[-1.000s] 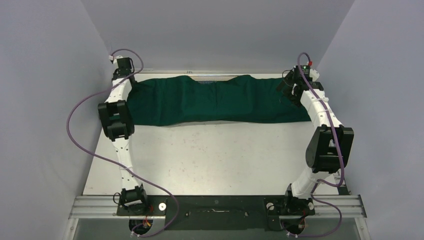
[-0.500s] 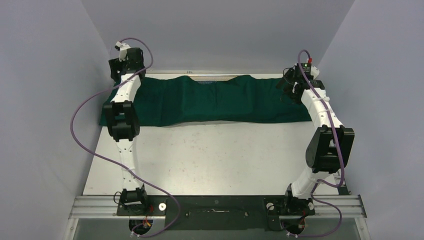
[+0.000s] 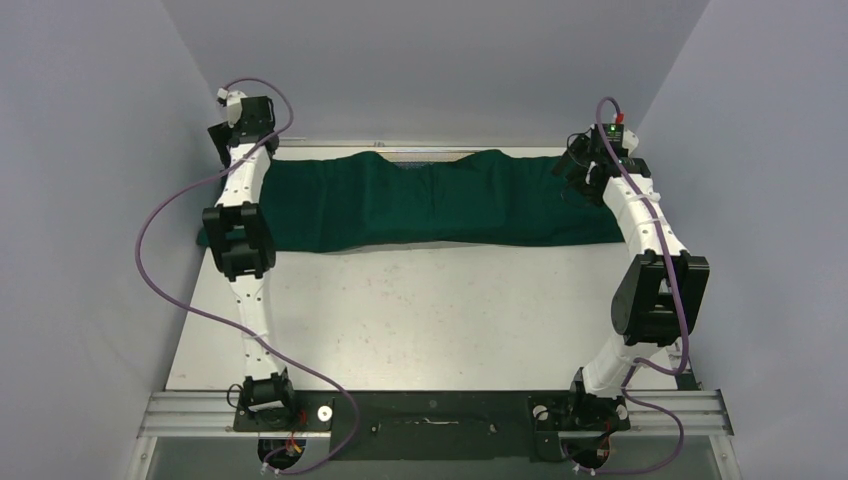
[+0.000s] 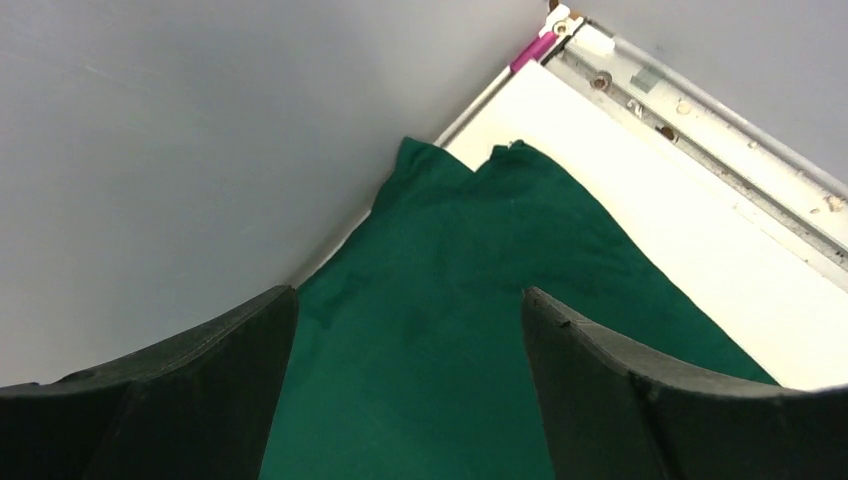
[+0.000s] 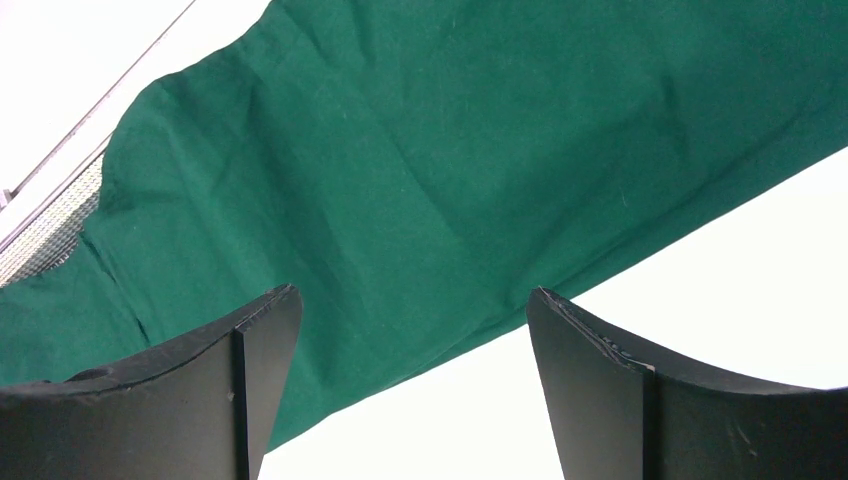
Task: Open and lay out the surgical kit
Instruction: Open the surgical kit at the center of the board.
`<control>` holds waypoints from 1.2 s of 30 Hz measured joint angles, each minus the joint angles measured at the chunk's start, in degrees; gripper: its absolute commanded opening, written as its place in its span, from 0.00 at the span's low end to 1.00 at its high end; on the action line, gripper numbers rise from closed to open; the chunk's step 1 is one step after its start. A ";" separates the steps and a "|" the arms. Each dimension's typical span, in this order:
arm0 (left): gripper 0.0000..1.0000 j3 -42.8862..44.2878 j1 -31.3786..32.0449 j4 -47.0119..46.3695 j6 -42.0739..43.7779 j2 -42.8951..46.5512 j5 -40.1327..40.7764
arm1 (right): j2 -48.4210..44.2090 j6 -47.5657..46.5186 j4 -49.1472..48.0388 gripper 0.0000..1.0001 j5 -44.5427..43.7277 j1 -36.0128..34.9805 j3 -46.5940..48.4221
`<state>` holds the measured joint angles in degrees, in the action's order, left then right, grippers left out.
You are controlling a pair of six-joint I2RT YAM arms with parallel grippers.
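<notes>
- My left claw (image 4: 410, 300) is way out at the far left corner. The fingers are spread wide with nothing between them, and it hangs above the left end of the cloth, close to the side wall (image 4: 180, 150).
- The dark green cloth (image 3: 430, 200) lies in one long band across the far side of the table (image 3: 430, 320). Its left end sits right by the left edge, and its right end runs under my right arm. There are a few soft folds around the middle, and it's lumpy enough that something's clearly under it.
- The mesh tray (image 5: 50, 225) is barely showing. There's just a sliver of silver wire mesh poking out past the cloth's far edge, roughly mid-table, and the rest is covered.
- My right claw (image 5: 410, 295) is at the far right, also spread and empty. It hovers over the cloth's near edge, where the green meets bare white table.
</notes>
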<state>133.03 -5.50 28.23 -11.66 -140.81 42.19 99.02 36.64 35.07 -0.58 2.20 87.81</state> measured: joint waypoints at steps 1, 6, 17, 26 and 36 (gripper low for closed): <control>0.79 0.00 -0.35 0.44 -0.42 -0.37 -0.85 | 0.00 -0.02 0.13 0.80 0.00 0.00 0.00; 0.79 -0.85 -2.73 0.28 -2.67 -2.95 -7.48 | 0.07 0.07 1.44 0.80 0.68 0.00 0.04; 0.67 5.25 -3.78 0.17 -4.92 -12.31 -11.74 | 1.86 1.66 3.58 0.79 2.08 -0.04 0.09; 0.51 7.48 -4.92 1.60 -8.07 -13.92 -13.29 | 2.47 2.71 5.77 0.79 2.10 -0.44 3.41; 0.28 7.48 -5.95 2.23 -10.29 -13.92 -15.85 | 4.90 3.10 6.47 0.79 2.32 -1.14 7.04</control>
<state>140.51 -11.44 30.46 -21.96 -154.74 26.35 103.92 39.75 41.54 1.74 1.06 94.85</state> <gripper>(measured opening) 0.317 0.790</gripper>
